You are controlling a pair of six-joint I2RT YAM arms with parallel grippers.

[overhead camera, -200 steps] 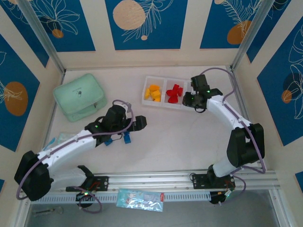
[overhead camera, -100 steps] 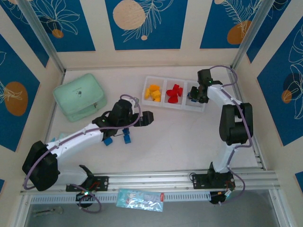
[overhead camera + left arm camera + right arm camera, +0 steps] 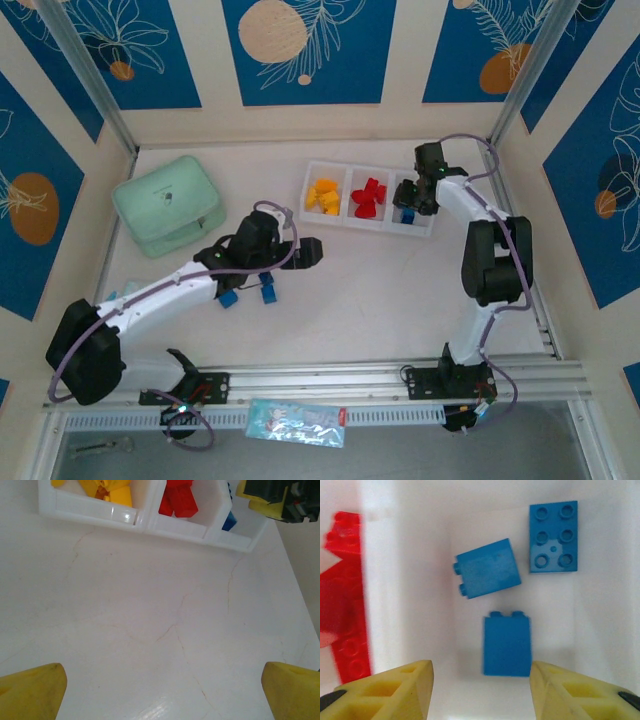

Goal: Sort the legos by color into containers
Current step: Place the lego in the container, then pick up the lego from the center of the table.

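Legos fill all three compartments of the tray (image 3: 325, 166), sorted by colour, and a few more lie loose on the table (image 3: 150, 605).

My right gripper (image 3: 408, 203) hangs over the end compartment, fingers pointing down into it. Its jaws stand apart and grip nothing. Straight below them lie three blue legos (image 3: 487, 568). One sits between my fingertips but lower down, clear of my left finger; whether it brushes the right one I cannot tell. Another lies just past it, tipped on its side, and the third is farther on toward my right finger's side, studs up. Across the divider wall on my left finger's side are the red legos (image 3: 342, 595).

My left gripper (image 3: 300, 250) hovers well above bare table, its jaws spread wide and empty. The tray is ahead of this hand, well apart from it, with the yellow legos (image 3: 107, 490) in the compartment ahead and to its left. Behind this hand, beside my forearm, three loose blue legos (image 3: 268, 291) rest on the table. A mint-green box (image 3: 168, 204) sits farther off to its left.
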